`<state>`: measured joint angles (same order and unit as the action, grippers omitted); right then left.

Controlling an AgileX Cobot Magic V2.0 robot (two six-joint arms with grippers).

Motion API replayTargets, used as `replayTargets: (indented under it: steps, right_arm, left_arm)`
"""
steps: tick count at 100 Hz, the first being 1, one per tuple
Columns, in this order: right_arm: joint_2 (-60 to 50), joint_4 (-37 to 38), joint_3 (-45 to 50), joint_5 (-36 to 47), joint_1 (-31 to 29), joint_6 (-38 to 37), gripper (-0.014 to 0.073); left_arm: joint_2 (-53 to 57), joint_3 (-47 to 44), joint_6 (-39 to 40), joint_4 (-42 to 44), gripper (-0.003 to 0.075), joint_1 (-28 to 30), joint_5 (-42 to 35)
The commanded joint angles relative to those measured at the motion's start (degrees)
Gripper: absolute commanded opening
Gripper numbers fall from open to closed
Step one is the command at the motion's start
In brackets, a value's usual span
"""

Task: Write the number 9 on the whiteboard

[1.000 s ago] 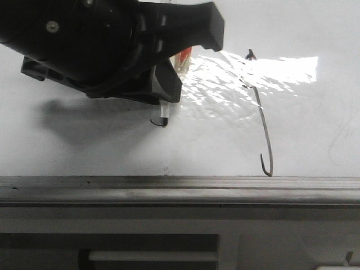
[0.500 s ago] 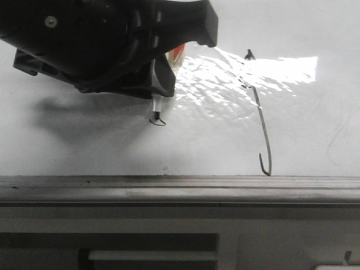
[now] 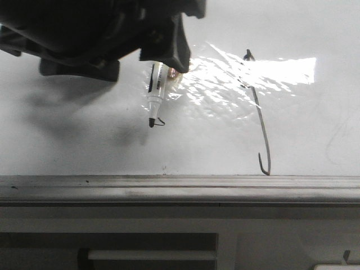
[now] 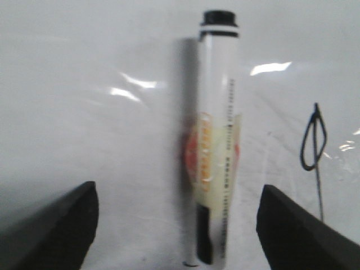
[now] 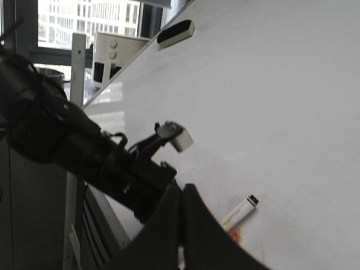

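Note:
The whiteboard (image 3: 84, 146) fills the front view behind its grey rim (image 3: 180, 188). The number 9 (image 3: 263, 125), a long thin dark stroke, runs from a blotted far end to a hooked end by the rim. Its far end shows in the left wrist view (image 4: 316, 112). A white marker (image 3: 154, 98) lies flat on the board, black tip beside a tiny squiggle (image 3: 160, 122). My left gripper (image 3: 132, 59) hovers above it, open, its fingers either side of the marker (image 4: 216, 112) and not touching it. My right gripper (image 5: 181, 197) is shut and empty, off to the side of the board (image 5: 270, 101).
A dark eraser (image 5: 175, 32) sits near the board's far edge. My left arm (image 5: 84, 152) stretches over the board near the marker (image 5: 241, 211). Below the rim is a grey shelf front with a white bar (image 3: 152, 256). Strong glare marks the board's film (image 3: 225, 84).
My left gripper held the marker tip-down on the board by the squiggle. It has opened and lifted up and left, and the marker now lies flat on the board.

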<state>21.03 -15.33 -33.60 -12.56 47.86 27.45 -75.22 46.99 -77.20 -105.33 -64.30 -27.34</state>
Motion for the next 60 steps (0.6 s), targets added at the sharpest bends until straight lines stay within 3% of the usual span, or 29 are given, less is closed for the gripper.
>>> replayTargets:
  steps: [1, 13, 23, 30, 43, 60]
  right_arm:
    - [-1.5, 2.4, 0.1, 0.7, -0.6, 0.1, -0.0057]
    - [-6.6, 5.4, 4.8, 0.3, -2.2, 0.1, -0.0058]
    - [-10.7, 6.3, 8.2, -0.5, -3.6, 0.1, -0.0059]
    - [-12.7, 6.3, 9.6, -0.5, -3.6, 0.1, -0.0062]
    - [-13.9, 6.3, 10.6, -0.9, -3.6, 0.1, -0.0062]
    - [-13.9, 6.3, 10.6, -0.9, -3.6, 0.1, -0.0062]
  left_arm:
    - [5.7, 0.6, -3.6, -0.7, 0.0545, -3.5, -2.5]
    - [12.6, -0.9, -10.6, -0.7, 0.0531, -11.3, -6.8]
    - [16.9, -2.4, -13.5, -0.5, 0.0434, -17.1, -9.3]
    - [18.8, -3.4, -14.0, -0.5, 0.0298, -20.0, -9.7]
    - [20.7, -4.8, -14.1, -0.4, -0.0024, -22.9, -9.7]
    - [20.8, -4.8, -14.3, -0.4, -0.002, -23.2, -9.6]
